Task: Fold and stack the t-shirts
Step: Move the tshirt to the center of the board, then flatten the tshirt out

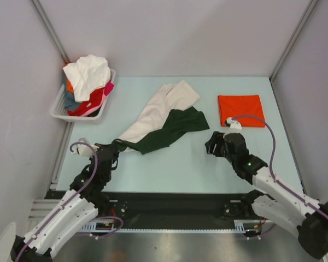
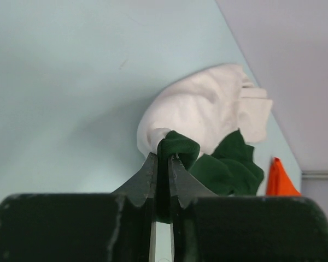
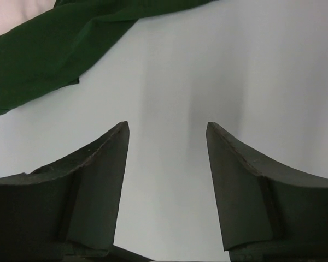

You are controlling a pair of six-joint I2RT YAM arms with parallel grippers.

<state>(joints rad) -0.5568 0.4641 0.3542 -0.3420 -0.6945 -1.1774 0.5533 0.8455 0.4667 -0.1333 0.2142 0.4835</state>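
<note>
- Dark green cloth sits pinched between the tips of the left end effector (image 1: 119,144). The jaws are nearly together on a corner of the cream-and-green t-shirt (image 1: 164,112), and the grip looks solid in the left wrist view.
- That shirt lies bunched in a diagonal rope across the middle of the tabletop (image 1: 180,169), cream part toward the back, green part nearer the arms.
- The right end effector (image 1: 210,144) hovers just beside the green end. Its jaws are partway apart and empty, with only bare tabletop between them.
- So the step in hand looks like spreading the shirt flat before folding. I'd get the right one onto a matching corner or hem edge, not a random wad of the middle, and grab one layer only.
- Then pull the two apart gently and low so the cloth drags flat instead of twisting.
- Stay off the folded orange-red t-shirt (image 1: 240,111) at the back right; that's the stack spot, I guess.
- More unfolded shirts (image 1: 87,76) wait in the white slotted basket (image 1: 57,106), back left.
</note>
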